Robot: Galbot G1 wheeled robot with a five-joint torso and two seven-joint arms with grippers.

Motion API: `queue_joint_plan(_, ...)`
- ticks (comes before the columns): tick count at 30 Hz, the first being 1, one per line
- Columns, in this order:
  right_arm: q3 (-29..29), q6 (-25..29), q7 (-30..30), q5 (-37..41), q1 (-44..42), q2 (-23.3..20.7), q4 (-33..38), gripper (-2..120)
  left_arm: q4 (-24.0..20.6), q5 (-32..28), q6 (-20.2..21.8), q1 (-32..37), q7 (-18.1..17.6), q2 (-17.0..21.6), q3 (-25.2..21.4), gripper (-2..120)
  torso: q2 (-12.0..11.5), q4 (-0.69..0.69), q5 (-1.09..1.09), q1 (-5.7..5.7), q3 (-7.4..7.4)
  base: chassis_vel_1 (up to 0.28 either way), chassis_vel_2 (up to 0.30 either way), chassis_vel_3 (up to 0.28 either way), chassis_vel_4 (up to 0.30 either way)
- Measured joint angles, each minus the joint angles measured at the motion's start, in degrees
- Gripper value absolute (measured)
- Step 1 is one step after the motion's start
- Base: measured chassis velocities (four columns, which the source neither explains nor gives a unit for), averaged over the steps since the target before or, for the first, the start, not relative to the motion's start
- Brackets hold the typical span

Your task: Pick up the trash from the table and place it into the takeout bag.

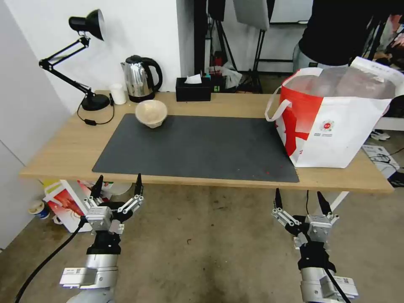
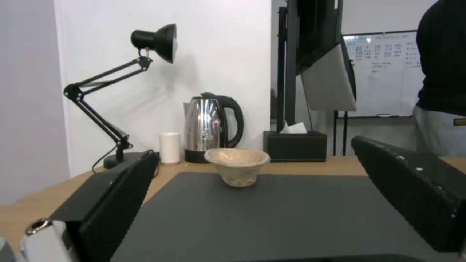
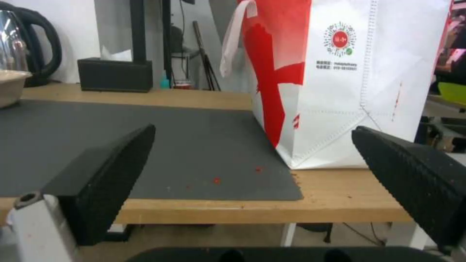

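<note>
A beige pulp bowl stands upright at the far left corner of the dark grey mat on the light-wood table. The big white-and-red takeout bag stands open at the table's right end. My left gripper is held open above table height, just in front of the near edge, well short of the bowl. My right gripper is open too, low in front of the bag. Nothing is between either pair of fingers. A few red crumbs lie on the mat near the bag.
Along the table's far edge stand a black desk lamp, a small white cup, a steel kettle and a black tissue box. A white-and-red carton sits on the floor under the left end.
</note>
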Motion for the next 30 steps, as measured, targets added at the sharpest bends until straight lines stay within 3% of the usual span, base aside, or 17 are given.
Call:
queue_joint_plan(17, 0.0, -0.03, 0.03, -0.03, 0.0, -0.02, 0.0, 100, -1.06, -1.81, 0.66, -0.44, -1.11, 0.81, -0.01, 100, 0.0, 0.0, 0.0, 0.0, 0.0, 0.0, 0.0, 0.0, 0.0)
queue_joint_plan(22, 0.01, -0.03, 0.02, -0.03, 0.0, -0.03, 0.02, 100, -3.44, -10.1, 2.95, -1.74, -3.8, 3.75, -0.09, 100, 0.0, 0.0, 0.0, 0.0, 0.0, 0.0, 0.0, 0.0, 0.0)
queue_joint_plan(26, 0.01, -0.03, 0.01, -0.03, 0.0, -0.03, 0.04, 100, -6.99, -24.08, 8.88, -5.45, -9.66, 8.87, -0.52, 100, 0.0, 0.0, 0.0, 0.0, 0.0, 0.0, 0.0, 0.0, 0.0)
queue_joint_plan(27, 0.01, -0.03, 0.01, -0.03, 0.0, -0.03, 0.04, 100, -6.99, -24.08, 8.88, -5.45, -9.66, 8.87, -0.52, 100, 0.0, 0.0, 0.0, 0.0, 0.0, 0.0, 0.0, 0.0, 0.0)
queue_joint_plan(29, 0.01, -0.03, 0.01, -0.03, -0.01, -0.02, 0.05, 100, -8.61, -32.89, 11.79, -8.41, -12.96, 11.55, -1.14, 100, 0.0, 0.0, -0.01, -0.01, 0.0, 0.0, 0.0, 0.0, 0.0)
queue_joint_plan(30, 0.01, -0.03, 0.01, -0.03, -0.01, -0.02, 0.05, 100, -8.61, -32.89, 11.79, -8.41, -12.96, 11.55, -1.14, 100, 0.0, 0.0, -0.01, -0.01, 0.0, 0.0, 0.0, 0.0, 0.0)
